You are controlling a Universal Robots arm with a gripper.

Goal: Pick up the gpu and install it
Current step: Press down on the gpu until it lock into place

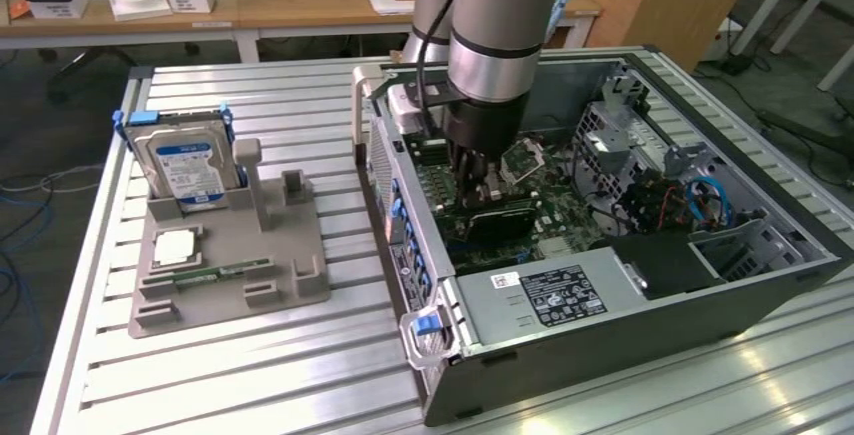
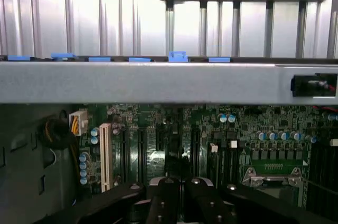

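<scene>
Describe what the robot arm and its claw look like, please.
The arm is a silver-grey cylinder with a pale blue cap near the top and black bands, and a black cable runs down its side. Below sits a black wrist block. The claw is black, with round screw heads.

Gpu (image 1: pixel 497 221) — dark card, low inside case

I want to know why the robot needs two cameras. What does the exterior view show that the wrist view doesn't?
Exterior view: the arm reaching down into the open computer case, the dark gpu right under it, and a blue-labelled hard drive standing in a grey holder outside the case. Wrist view: small parts up close, like a long white slot and little blue capacitors. Both: the green motherboard inside the case.
</scene>
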